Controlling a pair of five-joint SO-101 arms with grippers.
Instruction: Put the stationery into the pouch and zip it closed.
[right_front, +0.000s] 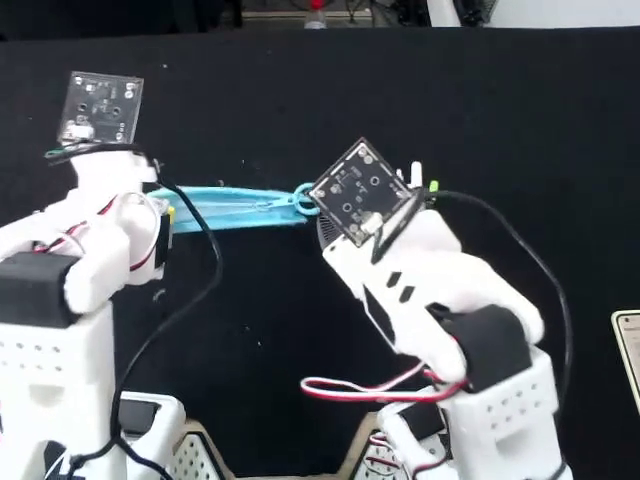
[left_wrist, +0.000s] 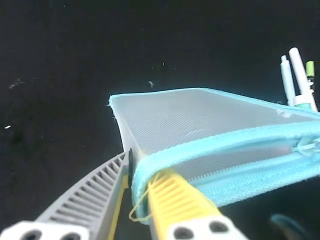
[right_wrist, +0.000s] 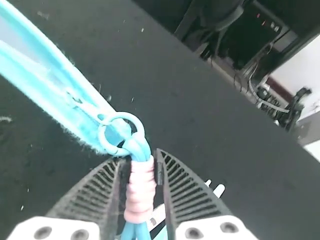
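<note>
While clenched at both edges: left gripper (left_wrist: 136, 167) on turquoise mesh pouch (left_wrist: 190, 120), right gripper (right_wrist: 140, 156) on pink-wrapped zip cord (right_wrist: 140, 192); open black tabletop (right_front: 420, 90) beyond.

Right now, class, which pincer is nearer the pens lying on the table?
Right. The right pincer, shut on the zip pull, is close to the pens; the left pincer grips the pouch at its opposite end, farther away.

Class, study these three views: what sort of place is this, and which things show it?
Probably a robotics lab bench: a black cloth-covered table, two white plastic robot arms holding a turquoise mesh zip pouch, and tangled cables and dark equipment behind.
</note>
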